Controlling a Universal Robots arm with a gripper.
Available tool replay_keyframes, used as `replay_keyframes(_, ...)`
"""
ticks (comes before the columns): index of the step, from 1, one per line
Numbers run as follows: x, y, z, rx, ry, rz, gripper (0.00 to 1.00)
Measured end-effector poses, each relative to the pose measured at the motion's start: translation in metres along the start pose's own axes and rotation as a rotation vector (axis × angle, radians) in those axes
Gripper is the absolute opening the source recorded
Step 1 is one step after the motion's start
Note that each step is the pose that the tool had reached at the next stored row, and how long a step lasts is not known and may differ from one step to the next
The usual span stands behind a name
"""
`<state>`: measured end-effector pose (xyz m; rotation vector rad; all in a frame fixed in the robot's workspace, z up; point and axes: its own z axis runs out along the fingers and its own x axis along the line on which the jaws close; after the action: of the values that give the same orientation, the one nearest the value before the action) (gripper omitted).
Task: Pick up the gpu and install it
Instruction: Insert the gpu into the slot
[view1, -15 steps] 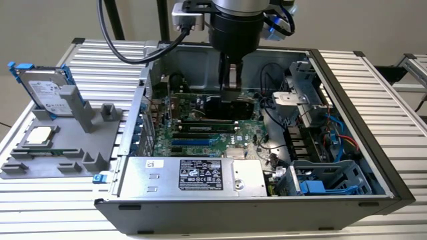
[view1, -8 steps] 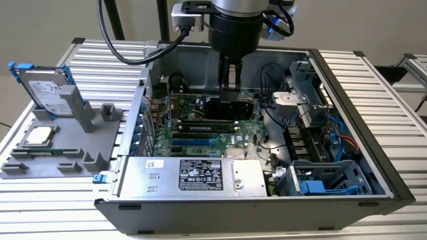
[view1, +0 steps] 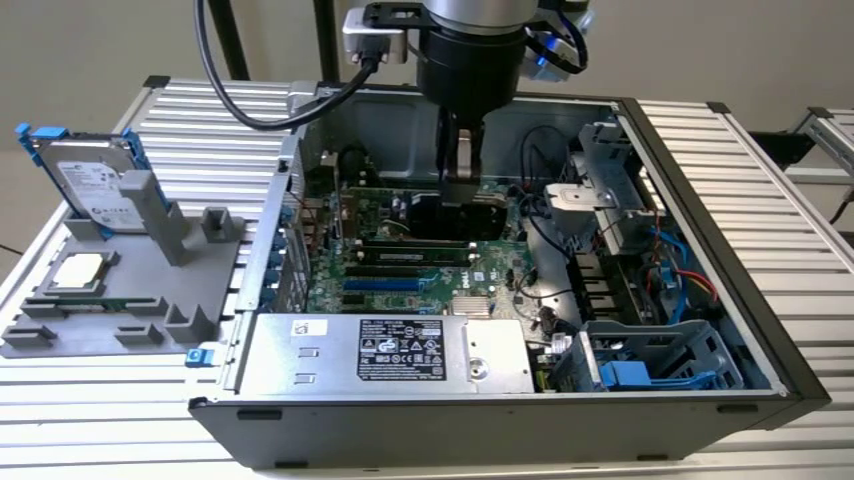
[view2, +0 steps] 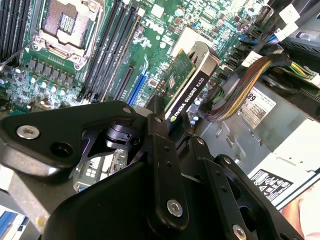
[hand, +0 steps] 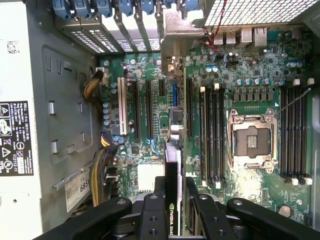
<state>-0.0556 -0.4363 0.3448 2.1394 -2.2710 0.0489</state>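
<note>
While the open computer case (view1: 694, 200) takes up most of the bench, with the grey parts fixture (view1: 120, 300) off its left edge in the exterior view, the arm hangs straight down into the case over the motherboard (view1: 400, 270). Gripper (view2: 167, 122) is clamped on the gpu (view2: 187, 82), jaws closed on the card's upper edge; card is held on edge, above the board's expansion slots (hand: 142, 110), not seated in any slot as far as I can tell. Handling, my read: light, stiff, but fragile. Bare green circuit board on one face, so grip belongs on the edges/black shroud as now, not on components. Thin edge grip could let it pivot if it snags going in. Still in the fixture: hard drive (view1: 94, 185) with blue rails standing upright, CPU chip (view1: 78, 268) lying flat. Hard to make out: the card's lower connector edge, so alignment to a slot can't be judged.
</note>
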Motion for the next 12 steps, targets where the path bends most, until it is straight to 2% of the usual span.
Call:
replay_keyframes(5,-0.0001,0.0,0.0042,-0.0002,0.0004,0.0,0.0)
replay_keyframes(12,0.0,0.0001,0.0048,-0.0021,0.0006,0.0,0.0)
